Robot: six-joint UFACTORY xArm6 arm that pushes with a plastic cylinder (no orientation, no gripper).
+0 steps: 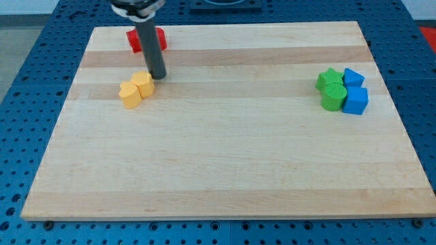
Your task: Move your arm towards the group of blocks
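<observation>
Near the view's top left, my tip (159, 77) rests on the wooden worktop (225, 156), just beside the upper right edge of a yellow block (143, 84) and possibly touching it; I cannot tell for sure. I carry no fingers at all, only this straight dark rod, so nothing is gripped. A yellow heart-shaped block (129, 94) sits against the first yellow one, on its lower left. Behind my rod, close to the worktop's top edge, a red block (139, 40) is partly hidden, its shape unclear. The group of blocks lies well apart from me, at the view's right: a green star-shaped block (330, 78) and a blue block (353, 77) side by side, with a green rounded block (333, 97) and a blue cube (355, 100) just below them, all four packed together.
</observation>
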